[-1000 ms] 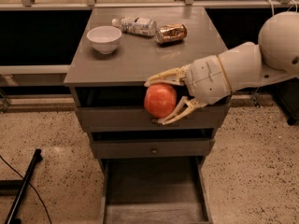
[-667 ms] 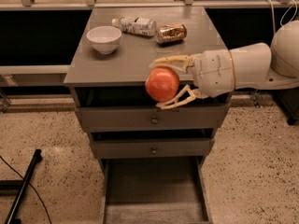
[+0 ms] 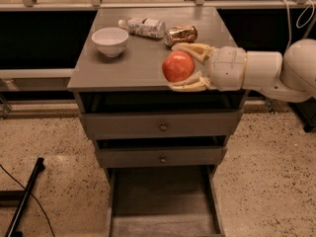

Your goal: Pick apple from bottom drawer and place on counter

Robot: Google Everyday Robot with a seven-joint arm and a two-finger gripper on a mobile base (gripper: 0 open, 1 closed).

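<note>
My gripper (image 3: 183,67) reaches in from the right and is shut on the apple (image 3: 178,66), a round red-orange fruit held between its two pale fingers (image 3: 190,49). The apple hangs just above the front right part of the counter (image 3: 133,68), the flat grey top of the drawer cabinet. The bottom drawer (image 3: 162,197) is pulled out below, showing a bare grey floor and side walls.
On the counter stand a white bowl (image 3: 110,41) at the left, a lying plastic bottle (image 3: 143,27) at the back and a crushed gold-brown can (image 3: 181,34) just behind the gripper. Two shut knobbed drawers (image 3: 162,126) sit above the open one. A black leg (image 3: 22,196) crosses the floor at left.
The gripper has carried the apple up and back, from in front of the top drawer to over the counter's front right part.
</note>
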